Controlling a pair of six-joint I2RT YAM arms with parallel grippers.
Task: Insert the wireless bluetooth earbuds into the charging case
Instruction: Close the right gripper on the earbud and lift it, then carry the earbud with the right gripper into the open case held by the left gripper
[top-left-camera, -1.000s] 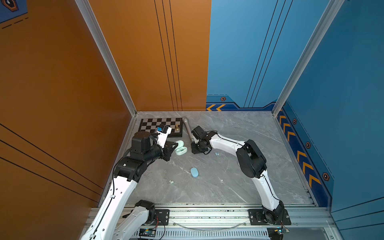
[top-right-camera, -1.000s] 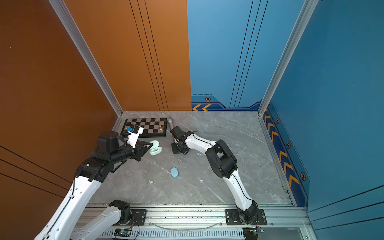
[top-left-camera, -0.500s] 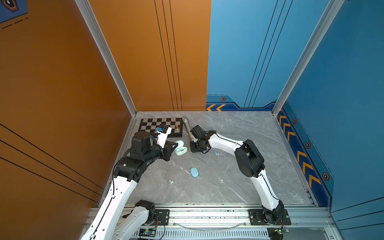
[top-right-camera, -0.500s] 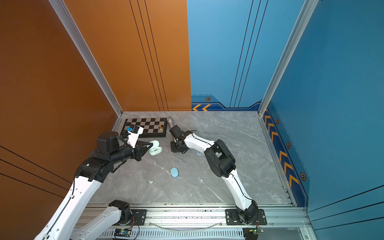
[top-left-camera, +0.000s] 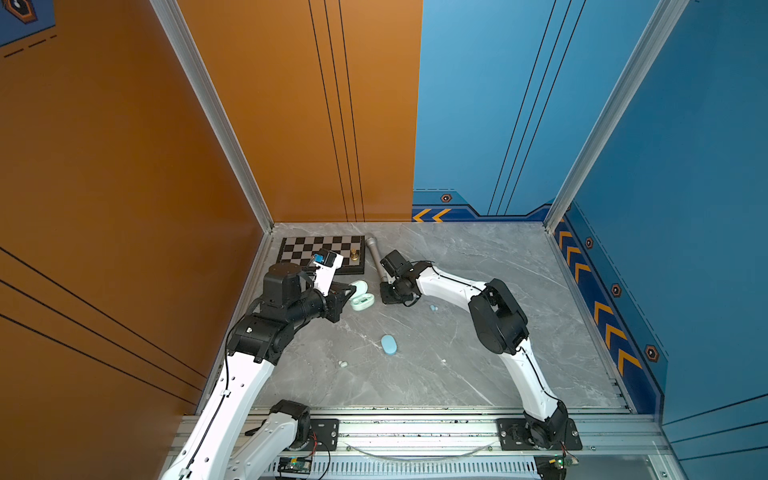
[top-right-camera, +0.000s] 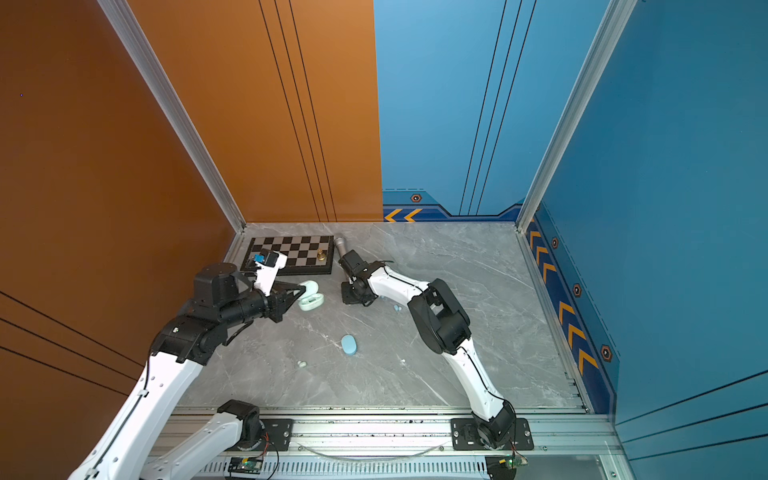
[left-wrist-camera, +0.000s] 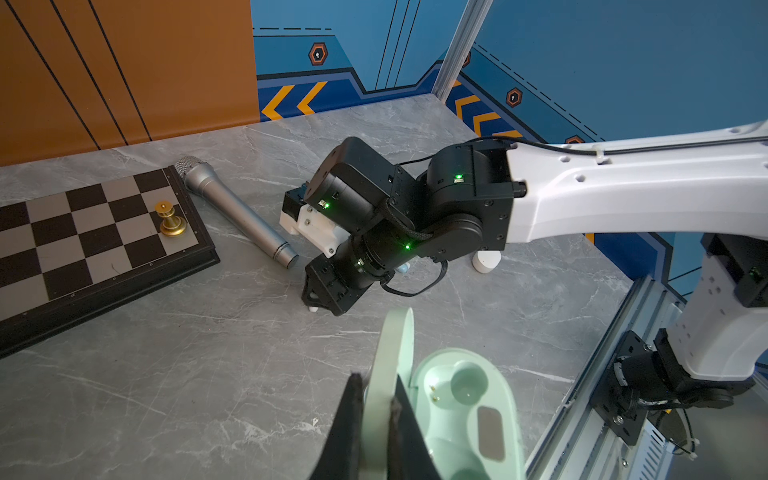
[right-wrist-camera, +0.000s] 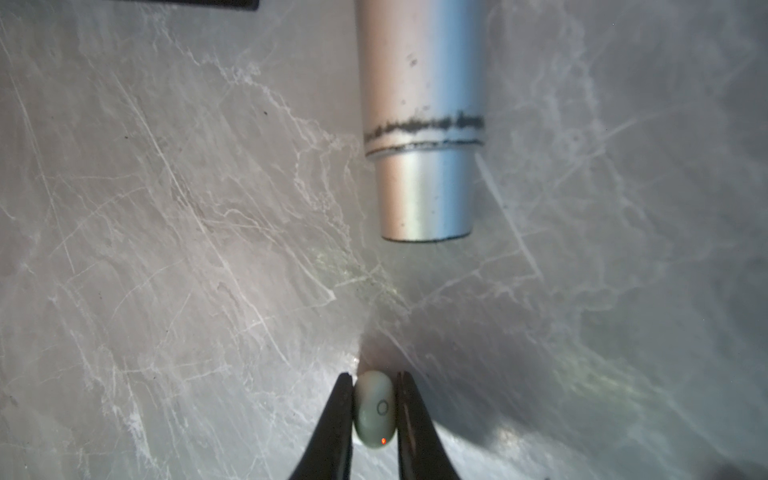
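Desk: grey marbled slab that carries everything below.
Chessboard: far left corner, one gold piece on it. Leave it alone.
Mic: silver, lying beside the board, its butt end near your right fingers.
Mint case: lid raised on edge. Your left fingers pinch that lid, and the well in view is empty.
Blue case: closed, mid-desk, apart from both arms.
Loose buds: a blue pair beside the right arm, and a pale pair toward the front.
Held bud: pale, red light lit, low at the desk off the mic's butt. Your right fingers press both its flanks.
Handling, as a judgement: featherlight, hard and glossy, so apt to squirt out. Grip its broad middle and squeeze lightly.
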